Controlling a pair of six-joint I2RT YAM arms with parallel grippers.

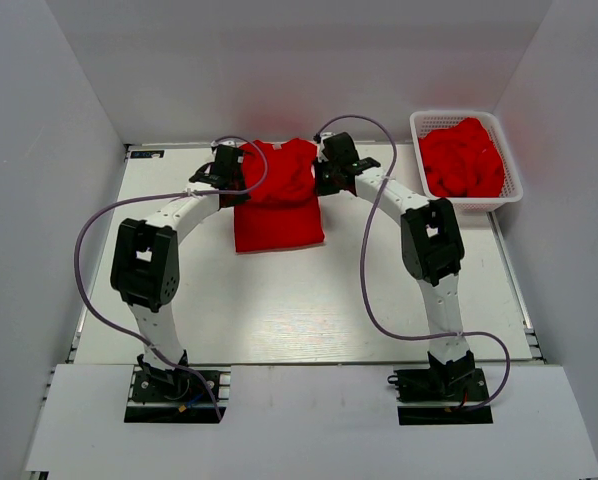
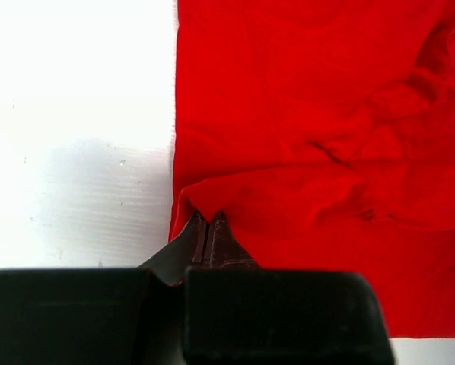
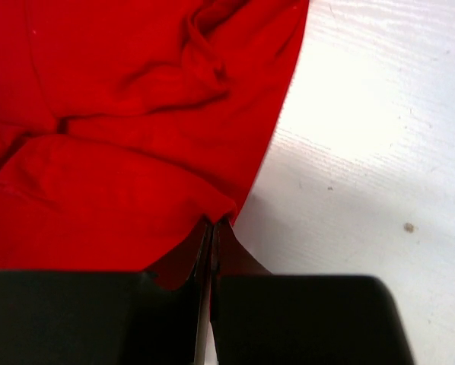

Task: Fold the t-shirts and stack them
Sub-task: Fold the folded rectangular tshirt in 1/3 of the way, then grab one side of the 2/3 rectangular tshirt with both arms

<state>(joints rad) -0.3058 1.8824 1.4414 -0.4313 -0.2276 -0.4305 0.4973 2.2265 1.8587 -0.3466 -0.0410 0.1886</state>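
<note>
A bright red t-shirt (image 1: 277,200) lies at the back middle of the table, its sleeves folded in so it forms a rough rectangle. My left gripper (image 1: 232,172) is shut on the shirt's left edge about halfway down; the left wrist view shows the jaws (image 2: 207,218) pinching a raised fold of red cloth (image 2: 311,152). My right gripper (image 1: 322,172) is shut on the right edge; the right wrist view shows its tips (image 3: 214,222) pinching the cloth (image 3: 121,137). Several more red t-shirts (image 1: 463,158) lie heaped in a basket.
A white plastic mesh basket (image 1: 511,180) stands at the back right corner of the table. White walls enclose the table at left, back and right. Purple cables loop from both arms over the table.
</note>
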